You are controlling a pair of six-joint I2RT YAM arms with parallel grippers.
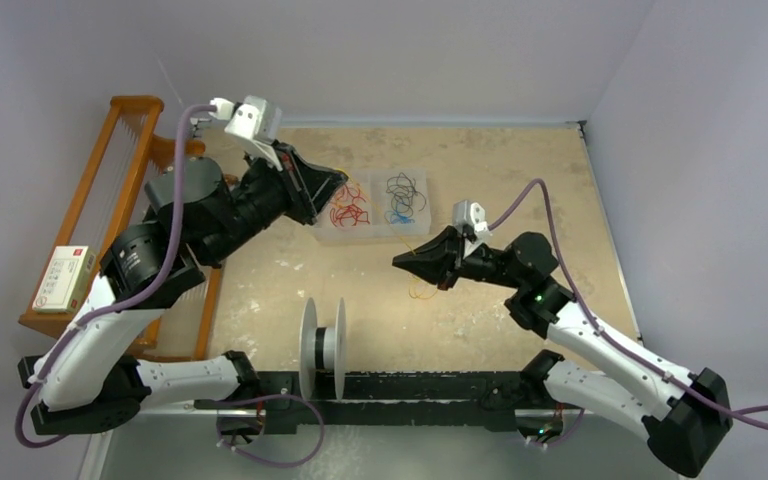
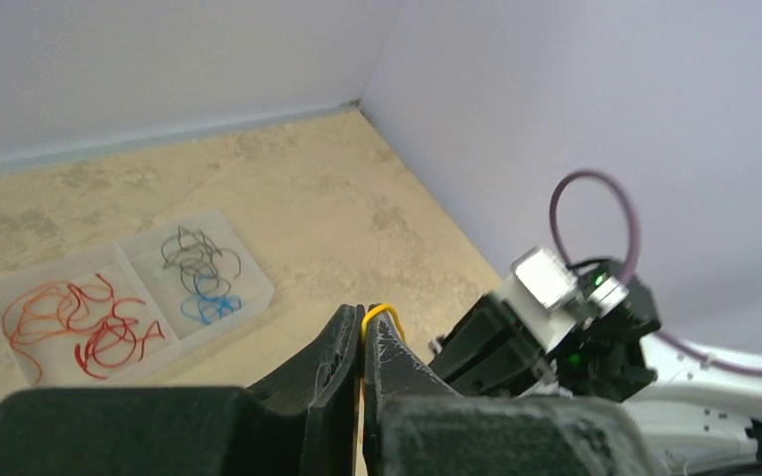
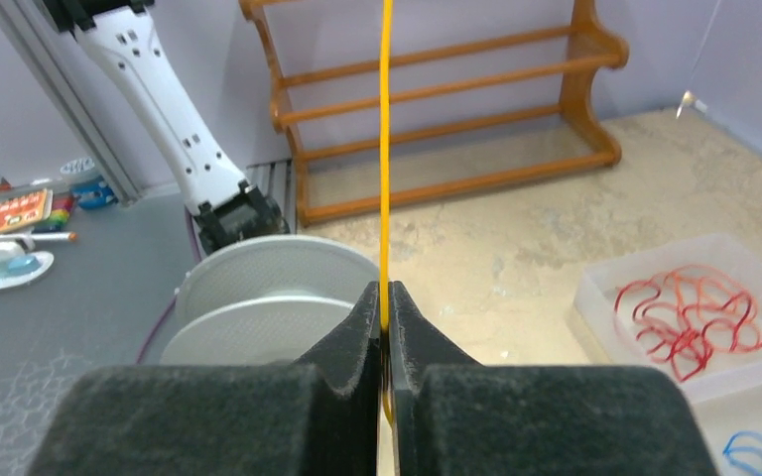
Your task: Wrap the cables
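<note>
My left gripper (image 1: 340, 185) is raised beside the tray's left end and is shut on a thin yellow cable (image 2: 381, 311), which loops out over its fingertips (image 2: 389, 342). My right gripper (image 1: 397, 262) is shut on a yellow cable (image 3: 385, 149) that runs straight and taut up out of the right wrist view. Both hold the same strand. Its loose end hangs in curls under the right gripper. The white spool (image 1: 322, 348) stands upright at the near edge, and it also shows in the right wrist view (image 3: 258, 297).
A clear two-part tray (image 1: 372, 232) at the back middle holds red wires (image 1: 350, 208) on the left and black and blue wires (image 1: 402, 197) on the right. A wooden rack (image 1: 110, 180) stands at the far left with a card box (image 1: 65, 278) on it.
</note>
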